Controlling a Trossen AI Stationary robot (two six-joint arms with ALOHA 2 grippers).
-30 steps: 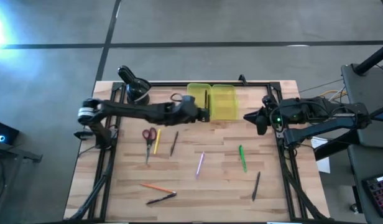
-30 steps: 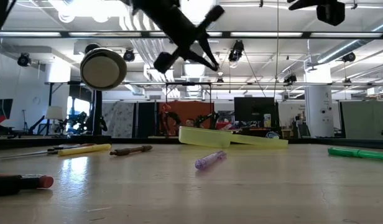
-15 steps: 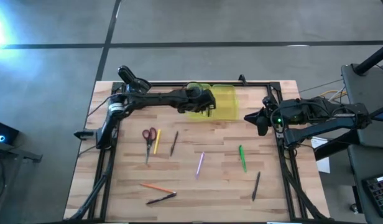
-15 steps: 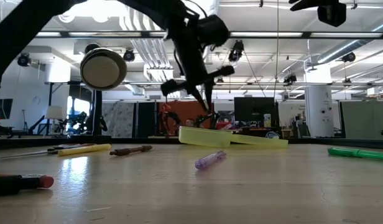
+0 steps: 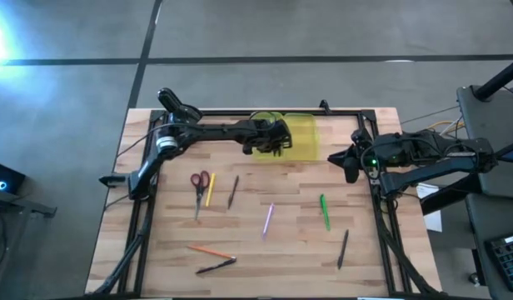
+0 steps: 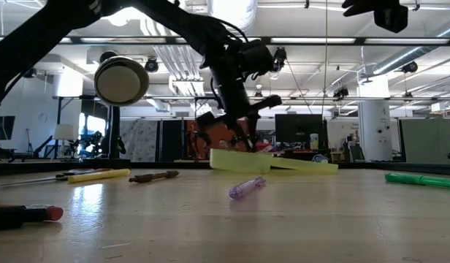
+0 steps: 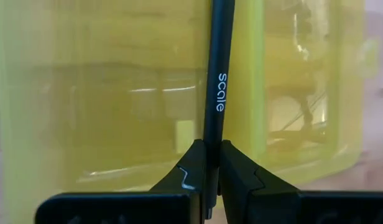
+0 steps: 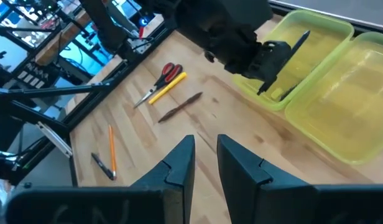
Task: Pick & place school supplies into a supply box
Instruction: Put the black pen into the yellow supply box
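Over the left half of the supply box [image 5: 300, 137], at the far edge of the surface [image 5: 256, 250], we see the left claw [image 5: 274, 147] closed on a black pen [image 7: 216, 81]; in the left wrist view the two fingers [image 7: 186, 171] pinch the pen tightly and the pen runs forward over the translucent yellow tray. In the low view this claw [image 6: 236, 142] hangs just above the rim of the box [image 6: 272, 162], pointing down. We cannot tell whether the pen tip touches the tray floor. The box lies open, its two shallow halves side by side. On the surface nearer to us the other supplies lie apart: the red-handled scissors [image 5: 198, 185] with a yellow pencil [image 5: 210, 189] just beside them, a brown pencil [image 5: 232, 192] a little to the right, a pink pen [image 5: 268, 220] near the middle, a green pen [image 5: 324, 212] farther right, and a dark pen [image 5: 343, 248] near the right front. At the left front we see an orange pencil [image 5: 210, 250] and a black pen [image 5: 216, 266] close together. The right claw [image 5: 336, 157] waits at the right edge of the surface, beside the box, holding nothing; its fingers [image 8: 178, 163] stand a little apart.
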